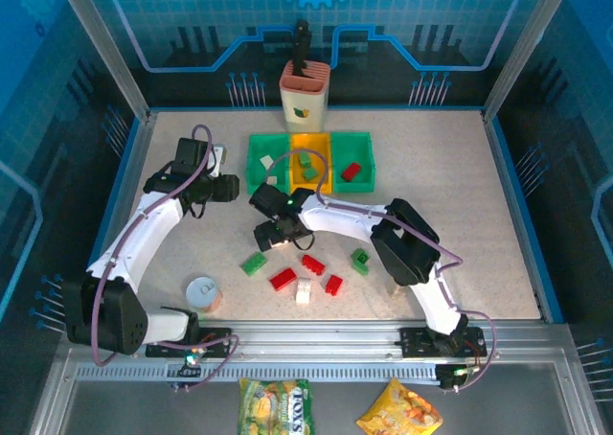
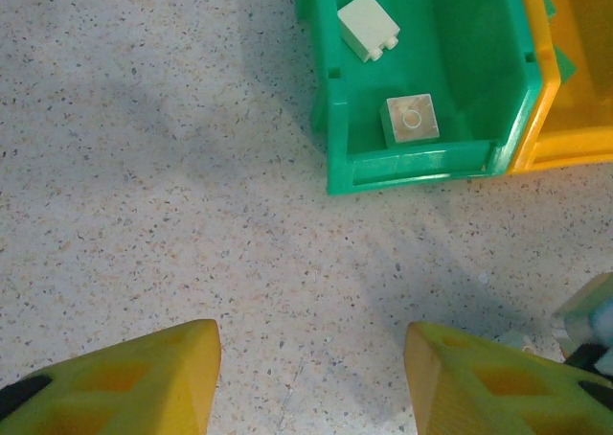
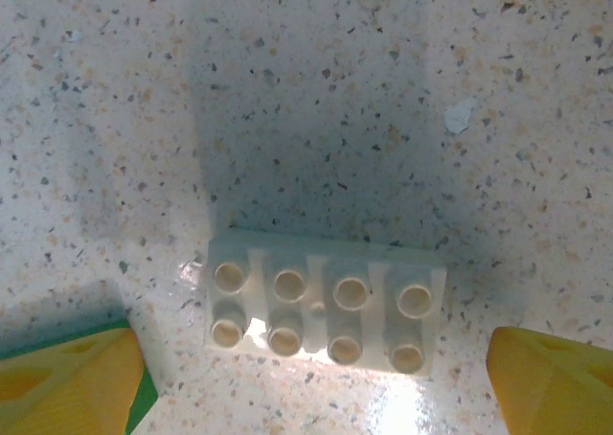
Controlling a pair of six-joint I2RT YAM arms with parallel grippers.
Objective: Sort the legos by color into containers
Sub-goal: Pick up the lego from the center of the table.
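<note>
The one word I can read is "TOYS", in big letters on the green-and-yellow packet (image 1: pixel 274 404) at the near edge of the overhead view. The orange packet (image 1: pixel 399 411) beside it carries print too small for me to make out. The cream-and-orange cup (image 1: pixel 304 98) bears a green mark without legible letters. The studs of the white lego (image 3: pixel 326 306) under my right wrist are too blurred to read.

i look down on a speckled table (image 1: pixel 450 186). at its far edge stands a cream-and-orange cup (image 1: pixel 305 98) with a green mark, and a dark upright thing (image 1: pixel 302 42) rises at its top. a round silver-topped tin (image 1: pixel 202 290) sits near left. beyond the front rail (image 1: pixel 316 337) lie two snack packets, one green-yellow (image 1: pixel 274 404) and one orange (image 1: pixel 400 411).
</note>
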